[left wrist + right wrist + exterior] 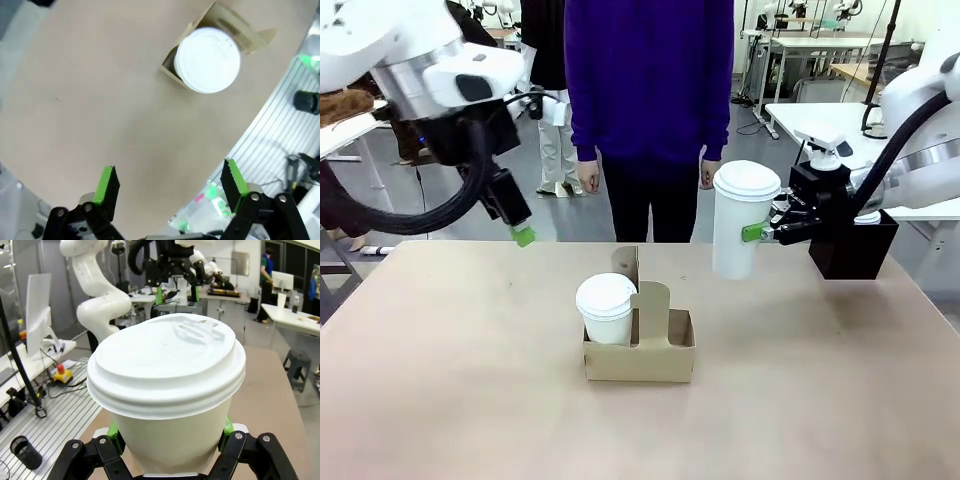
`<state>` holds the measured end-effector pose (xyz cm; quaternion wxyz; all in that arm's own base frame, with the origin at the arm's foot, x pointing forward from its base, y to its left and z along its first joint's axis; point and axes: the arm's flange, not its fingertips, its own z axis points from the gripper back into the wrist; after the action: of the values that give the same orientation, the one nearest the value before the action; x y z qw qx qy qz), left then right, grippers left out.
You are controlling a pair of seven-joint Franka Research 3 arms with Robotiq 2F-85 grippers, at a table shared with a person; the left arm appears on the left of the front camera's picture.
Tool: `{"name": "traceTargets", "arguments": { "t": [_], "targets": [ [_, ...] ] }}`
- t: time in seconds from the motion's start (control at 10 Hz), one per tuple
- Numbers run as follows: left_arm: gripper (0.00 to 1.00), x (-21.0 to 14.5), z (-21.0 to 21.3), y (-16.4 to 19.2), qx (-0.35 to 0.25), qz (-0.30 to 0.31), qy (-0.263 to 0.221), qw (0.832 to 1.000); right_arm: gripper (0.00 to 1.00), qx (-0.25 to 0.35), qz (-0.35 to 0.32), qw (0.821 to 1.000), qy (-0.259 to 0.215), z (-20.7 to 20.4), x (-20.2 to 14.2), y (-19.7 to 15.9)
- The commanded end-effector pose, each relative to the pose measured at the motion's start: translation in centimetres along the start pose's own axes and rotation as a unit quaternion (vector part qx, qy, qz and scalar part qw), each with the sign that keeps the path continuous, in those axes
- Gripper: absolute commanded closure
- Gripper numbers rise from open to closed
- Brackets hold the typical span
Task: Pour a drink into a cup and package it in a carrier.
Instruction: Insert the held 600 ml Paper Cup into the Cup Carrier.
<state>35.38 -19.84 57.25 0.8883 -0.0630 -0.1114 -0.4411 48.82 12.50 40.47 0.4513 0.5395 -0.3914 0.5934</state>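
- Found the left gripper [520,233] with its fingers [108,186] spread wide and nothing between the green pads, hanging in the air above the left part of the table [440,370].
- Saw, from the left wrist, bare tabletop straight below those pads, with the carrier and its cup farther off, well apart from them.
- Found the right gripper [754,233] clamped on a tall white paper cup [736,240], green pads pressed to opposite sides of its wall below the rim.
- Noted that held cup upright, capped with a white plastic lid [165,360], lifted clear of the table, off to the right of the carrier and higher than it.
- Saw the brown cardboard carrier [645,362] sitting near the middle of the table, centre handle upright.
- Counted a second lidded cup [606,306] seated in the carrier's left slot, as seen from the front.
- Could not tell, behind closed lids, whether either cup held any drink.
- Saw a person [650,80] in a dark blue top standing at the table's far edge, hands hanging at the sides, away from both cups.
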Motion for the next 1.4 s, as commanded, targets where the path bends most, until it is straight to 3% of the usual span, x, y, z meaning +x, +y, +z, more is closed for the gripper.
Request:
{"name": "traceTargets", "arguments": {
  "t": [0.0, 0.2, 0.3, 0.5, 0.8, 1.3],
  "targets": [
    [0.00, 2.1, 0.3, -2.0, 0.000, 0.021, 0.037, 0.999, 0.19, -0.002, 0.003, 1.000, -0.004, -0.1, 0.4, -0.1],
    [0.00, 0.6, -0.1, -0.8, -0.001, 0.005, 0.010, 1.000, 0.19, 0.000, 0.000, 1.000, 0.000, 0.0, 0.0, 0.0],
    [0.00, -0.6, -0.3, 0.1, 0.003, 0.009, -0.016, 1.000, 0.19, 0.011, -0.002, 0.999, -0.036, -1.8, -0.1, -0.5],
    [0.00, -4.2, 0.2, 1.0, -0.066, -0.054, -0.086, 0.993, 0.19, 0.033, 0.002, 0.998, -0.055, -4.7, 0.0, -0.4],
    [0.00, -8.3, -1.4, 2.3, -0.076, -0.084, -0.136, 0.984, 0.19, 0.065, -0.008, 0.995, -0.074, -7.7, -0.9, 0.1],
    [0.00, -14.0, -4.8, 5.4, -0.072, -0.148, -0.271, 0.948, 0.19, 0.088, -0.019, 0.993, -0.071, -12.2, -4.8, 0.9]
  ]
}}
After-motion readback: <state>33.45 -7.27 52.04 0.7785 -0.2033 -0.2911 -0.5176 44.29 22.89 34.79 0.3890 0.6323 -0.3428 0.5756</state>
